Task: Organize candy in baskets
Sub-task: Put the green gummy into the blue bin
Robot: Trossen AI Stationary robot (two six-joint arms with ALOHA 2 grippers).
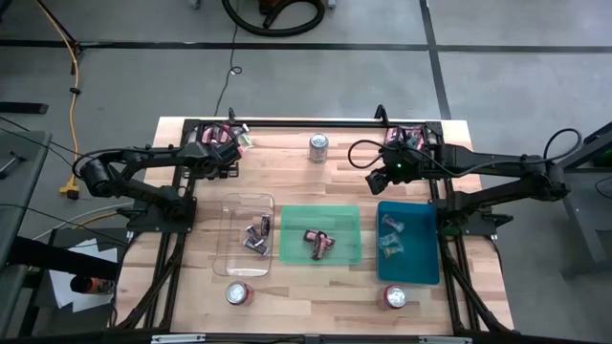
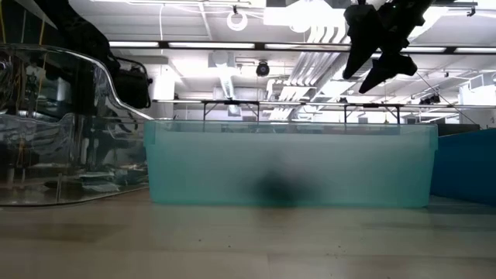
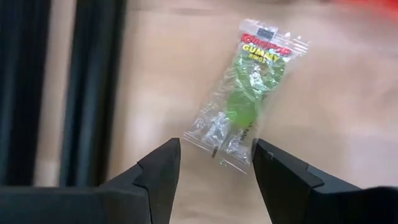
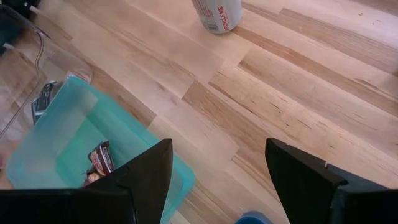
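A light green gummy candy [image 3: 245, 93] in a clear wrapper lies flat on the wood near the table's far left corner [image 1: 246, 140]. My left gripper [image 3: 216, 155] is open and points down at it, one finger on each side of the wrapper's near end. My right gripper [image 4: 214, 168] hangs open and holds nothing, raised above the table between the green basket [image 1: 320, 234] and the teal-blue basket [image 1: 408, 244]. The clear basket [image 1: 249, 234] holds dark candy [image 1: 256, 237]. The green one holds maroon candy [image 1: 320, 241], and the blue one holds light candy [image 1: 390, 234]. My left gripper's fingertips [image 3: 171, 155] flank the wrapper's sealed near end [image 3: 217, 146], coming from above and slanting down. The candy lies flat on the table. Whether the fingertips touch the wrapper I cannot tell.
Three drink cans stand on the table: one at the far middle [image 1: 318, 146] and two near the front edge [image 1: 238, 292] [image 1: 395, 297]. More candy is piled at the far left [image 1: 215, 134] and far right [image 1: 406, 134] by the black frame [image 1: 182, 205].
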